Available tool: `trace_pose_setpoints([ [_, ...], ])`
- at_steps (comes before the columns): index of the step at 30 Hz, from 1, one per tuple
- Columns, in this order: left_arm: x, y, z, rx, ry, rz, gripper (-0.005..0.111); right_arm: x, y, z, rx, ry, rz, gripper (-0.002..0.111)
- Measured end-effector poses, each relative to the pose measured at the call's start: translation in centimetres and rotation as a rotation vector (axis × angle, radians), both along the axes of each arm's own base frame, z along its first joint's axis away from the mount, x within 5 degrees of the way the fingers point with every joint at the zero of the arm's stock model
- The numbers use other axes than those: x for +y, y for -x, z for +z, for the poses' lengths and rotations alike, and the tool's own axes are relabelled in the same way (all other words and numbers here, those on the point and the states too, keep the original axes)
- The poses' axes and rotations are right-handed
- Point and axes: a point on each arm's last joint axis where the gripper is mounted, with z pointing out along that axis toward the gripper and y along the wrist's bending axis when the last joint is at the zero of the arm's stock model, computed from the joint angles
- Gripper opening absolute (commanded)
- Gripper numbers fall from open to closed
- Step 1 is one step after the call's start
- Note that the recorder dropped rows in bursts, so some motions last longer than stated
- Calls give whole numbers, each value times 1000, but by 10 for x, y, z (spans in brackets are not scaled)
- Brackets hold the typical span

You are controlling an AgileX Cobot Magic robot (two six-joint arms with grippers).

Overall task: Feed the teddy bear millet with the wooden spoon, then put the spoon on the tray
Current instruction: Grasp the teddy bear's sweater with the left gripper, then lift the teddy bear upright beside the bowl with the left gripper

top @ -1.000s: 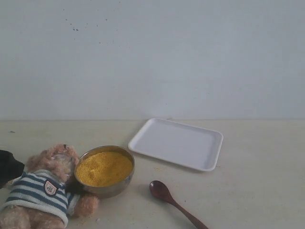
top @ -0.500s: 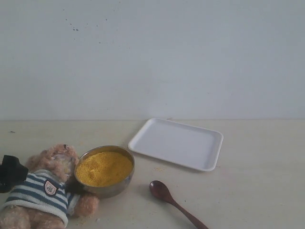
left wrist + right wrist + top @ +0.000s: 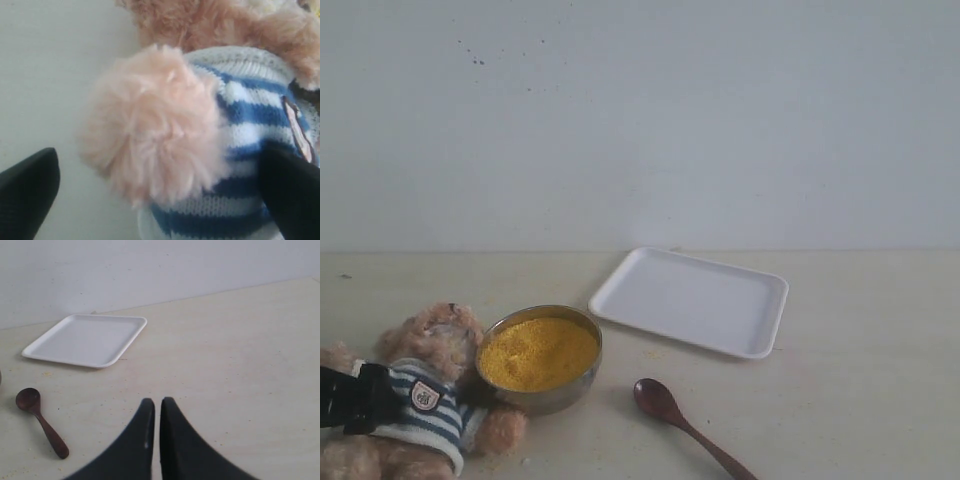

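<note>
The teddy bear [image 3: 432, 345] lies at the front left in its striped shirt, its head next to the metal bowl [image 3: 558, 398] heaped with yellow millet [image 3: 538, 352]. My left gripper [image 3: 358, 397] is over the bear's body. In the left wrist view it [image 3: 160, 187] stands open, its fingers either side of a fuzzy paw [image 3: 155, 130] and the shirt. The wooden spoon [image 3: 661, 402] lies on the table right of the bowl, also seen in the right wrist view [image 3: 31, 402]. The white tray [image 3: 690, 298] [image 3: 87, 340] sits behind it, with nothing on it. My right gripper [image 3: 157, 404] is shut and holds nothing, hovering over bare table.
A pale wall rises behind the beige table [image 3: 860, 380]. A few millet grains are scattered on the tabletop near the tray's front edge [image 3: 655, 352].
My left gripper has moved in from the left edge, to the right and lower, onto the bear's striped torso. Bowl, spoon and tray have not moved.
</note>
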Motion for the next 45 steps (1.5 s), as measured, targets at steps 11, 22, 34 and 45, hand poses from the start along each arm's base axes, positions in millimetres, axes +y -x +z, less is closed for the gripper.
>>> trace_pose_setpoints([
  [11,-7,-20,19,34,46,-48,108,0,0,0,0,0,0,4],
  [22,-22,-28,0,59,194,-122,108,0,0,0,4,0,-1,4],
  [34,-23,-32,-31,151,210,-118,26,0,0,-2,20,3,-3,4],
  [45,-1,-32,-15,97,167,-98,4,0,0,-2,22,3,-3,4],
])
